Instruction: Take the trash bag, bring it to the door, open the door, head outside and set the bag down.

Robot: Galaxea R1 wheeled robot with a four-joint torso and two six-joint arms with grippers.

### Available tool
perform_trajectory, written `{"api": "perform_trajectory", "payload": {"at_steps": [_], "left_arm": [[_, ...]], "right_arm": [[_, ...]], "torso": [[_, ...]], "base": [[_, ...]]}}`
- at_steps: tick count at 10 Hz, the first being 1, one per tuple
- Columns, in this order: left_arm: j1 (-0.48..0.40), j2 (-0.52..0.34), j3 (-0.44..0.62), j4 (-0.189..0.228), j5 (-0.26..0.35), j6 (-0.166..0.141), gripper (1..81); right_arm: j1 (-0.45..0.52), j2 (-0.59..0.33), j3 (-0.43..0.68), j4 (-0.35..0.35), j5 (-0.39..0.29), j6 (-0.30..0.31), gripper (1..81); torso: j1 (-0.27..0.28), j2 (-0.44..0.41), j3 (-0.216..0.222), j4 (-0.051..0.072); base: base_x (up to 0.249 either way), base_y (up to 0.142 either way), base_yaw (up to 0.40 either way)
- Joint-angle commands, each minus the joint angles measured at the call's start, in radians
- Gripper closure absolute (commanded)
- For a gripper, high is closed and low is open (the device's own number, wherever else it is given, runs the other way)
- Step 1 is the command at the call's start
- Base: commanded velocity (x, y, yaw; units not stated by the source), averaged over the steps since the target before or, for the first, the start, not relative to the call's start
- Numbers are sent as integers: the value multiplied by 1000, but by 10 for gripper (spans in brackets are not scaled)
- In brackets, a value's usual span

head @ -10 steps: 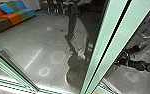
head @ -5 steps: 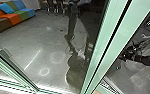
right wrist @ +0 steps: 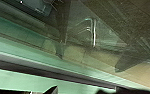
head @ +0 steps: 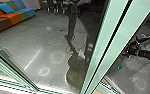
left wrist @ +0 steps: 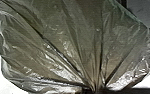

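Left wrist view first: trash bag point(left wrist: 66, 45) puffed out, creases running together to one tight neck at my left claw point(left wrist: 94, 90). I read that claw as closed on the neck, with the bag hanging from it. So pick-up is done, and by my judgement the carry to the door is too: head view has pale green door framing point(head: 116, 37) close in front of me, glass beside it.

Door-opening I'd put as under way at best. Right arm point(head: 143, 53) reaches in at the right side of the head view, and right wrist view has a pale green rail point(right wrist: 66, 77) close up. Can't tell how far open the right claw point(head: 128, 52) is, or whether it has hold of anything. Putting the bag down outside is left.

Hard to make out: whether the door stands ajar or shut. Glass muddles things; the dark figure point(head: 72, 22) over the floor point(head: 23, 37) looks like a reflection, perhaps mine. Can't say which side of the glass the sofa point(head: 12, 16) is on, nor whether I'm indoors. Bright bar point(right wrist: 94, 32) may be a handle or its reflection. Bag runs out of frame; contents unreadable.
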Motion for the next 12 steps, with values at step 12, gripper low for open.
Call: {"api": "perform_trajectory", "payload": {"at_steps": [12], "left_arm": [[-8,-8,14,-6,90,9,811]], "right_arm": [[313,-109,48,-89,-163,-31,10]], "torso": [[0,0,16,-111]], "base": [[0,0,0]]}}
